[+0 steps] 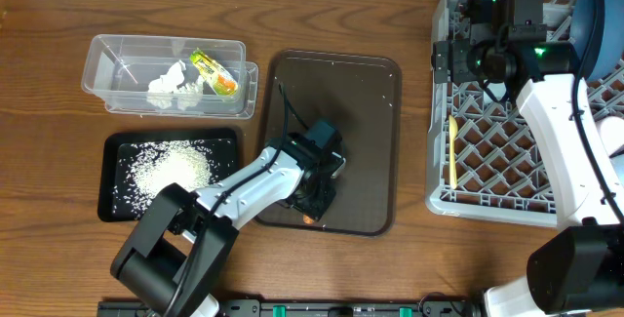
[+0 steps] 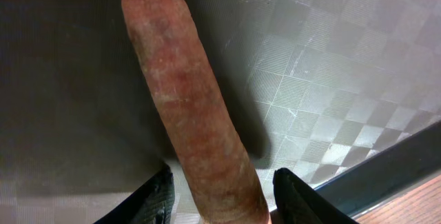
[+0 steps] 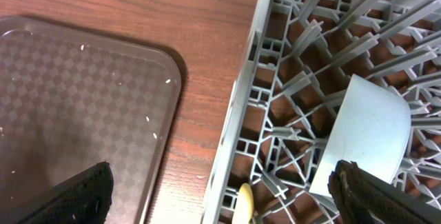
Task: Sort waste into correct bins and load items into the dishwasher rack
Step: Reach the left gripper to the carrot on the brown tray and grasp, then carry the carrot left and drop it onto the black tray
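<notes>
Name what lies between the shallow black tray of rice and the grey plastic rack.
The dark brown serving tray, left arm over it; overhead view.

The brown wooden table carries four things directly: a clear tub at far left, a black tray just beside it (nearer the robot), and a dark brown serving tray mid-table. A grey rack sits at the right, apart from the serving tray.
</notes>
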Action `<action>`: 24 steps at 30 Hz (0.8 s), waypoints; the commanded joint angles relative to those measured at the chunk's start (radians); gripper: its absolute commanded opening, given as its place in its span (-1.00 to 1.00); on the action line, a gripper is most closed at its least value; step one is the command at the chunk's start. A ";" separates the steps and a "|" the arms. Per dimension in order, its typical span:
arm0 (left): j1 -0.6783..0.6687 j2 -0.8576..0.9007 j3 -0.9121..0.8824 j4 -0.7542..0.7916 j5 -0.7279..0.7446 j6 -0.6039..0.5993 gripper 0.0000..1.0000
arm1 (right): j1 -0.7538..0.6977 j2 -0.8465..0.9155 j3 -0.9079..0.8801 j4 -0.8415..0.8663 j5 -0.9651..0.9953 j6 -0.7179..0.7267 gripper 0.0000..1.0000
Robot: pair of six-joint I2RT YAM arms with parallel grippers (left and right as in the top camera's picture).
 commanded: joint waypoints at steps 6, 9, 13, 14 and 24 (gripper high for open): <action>-0.001 0.021 0.002 0.000 -0.062 -0.023 -0.78 | -0.010 0.002 0.001 -0.005 -0.008 0.006 0.98; 0.003 0.001 0.014 -0.014 -0.116 -0.043 -0.88 | -0.010 0.002 0.001 -0.006 -0.008 0.006 0.99; 0.037 -0.066 0.057 -0.058 -0.177 -0.043 -0.88 | -0.010 0.002 0.001 -0.012 -0.007 0.006 0.99; 0.051 -0.088 0.067 -0.068 -0.193 -0.043 -0.88 | -0.010 0.002 0.001 -0.012 -0.007 0.006 0.98; 0.408 -0.353 0.093 -0.103 -0.267 -0.156 -0.71 | -0.010 0.002 0.001 -0.015 -0.007 0.006 0.98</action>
